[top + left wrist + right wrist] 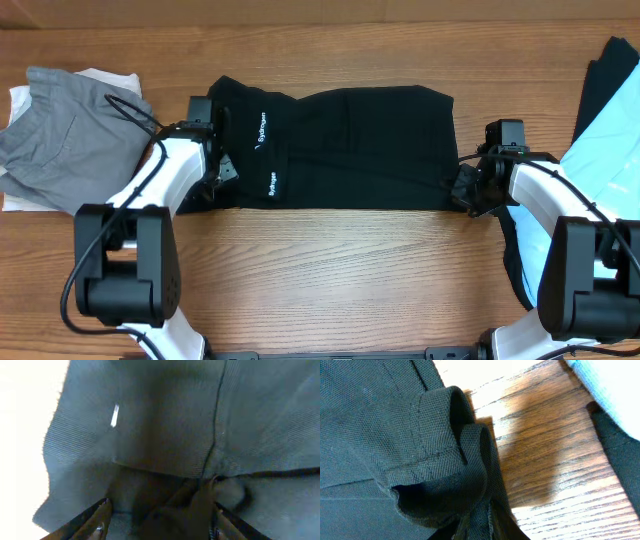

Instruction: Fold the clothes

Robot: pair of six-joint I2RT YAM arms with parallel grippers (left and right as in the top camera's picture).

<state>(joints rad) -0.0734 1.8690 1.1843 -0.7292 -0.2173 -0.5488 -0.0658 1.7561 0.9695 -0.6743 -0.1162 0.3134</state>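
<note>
The black T-shirt [350,150] lies folded into a wide band across the middle of the table, with small white logo text near its left end. My left gripper [222,172] is at the shirt's left end; in the left wrist view its fingers [160,510] are spread wide over the black fabric [165,425], with a fold between them. My right gripper [462,190] is at the shirt's lower right corner. In the right wrist view it [480,530] pinches a bunched hem of the shirt [380,425].
A grey garment [60,140] lies on a white one [20,100] at the far left. A light blue garment [600,170] [610,390] lies over another black one [605,80] at the far right. Bare wood [340,270] lies in front.
</note>
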